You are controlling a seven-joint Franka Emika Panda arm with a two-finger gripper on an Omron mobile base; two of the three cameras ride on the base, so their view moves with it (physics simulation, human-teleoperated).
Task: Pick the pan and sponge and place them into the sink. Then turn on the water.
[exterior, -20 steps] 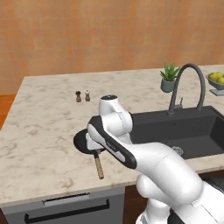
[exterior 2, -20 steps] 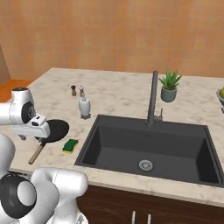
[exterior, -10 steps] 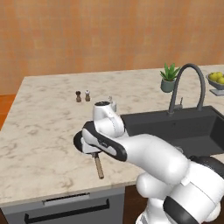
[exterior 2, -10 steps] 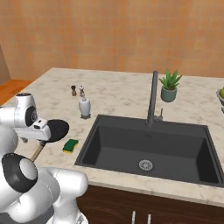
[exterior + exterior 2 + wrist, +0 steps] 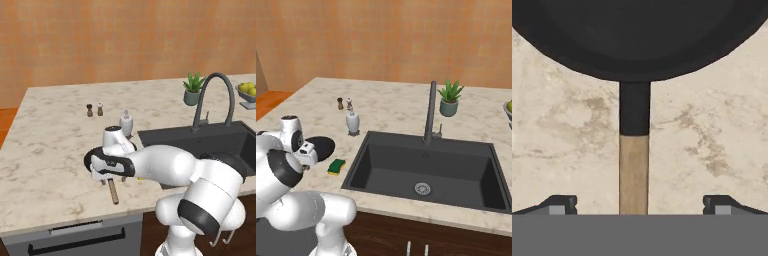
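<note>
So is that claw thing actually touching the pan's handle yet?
Apart. In the hand view the gripper is open, its fingertips standing well out to either side of the pan handle, with bare counter between.

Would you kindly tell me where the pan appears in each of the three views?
Left base view: pan, left of centre, partly behind the arm.
Right base view: left edge, beside the sponge.
Hand view: top, with its handle running down the middle.
Shared landmark: soap dispenser in both base views.
</note>
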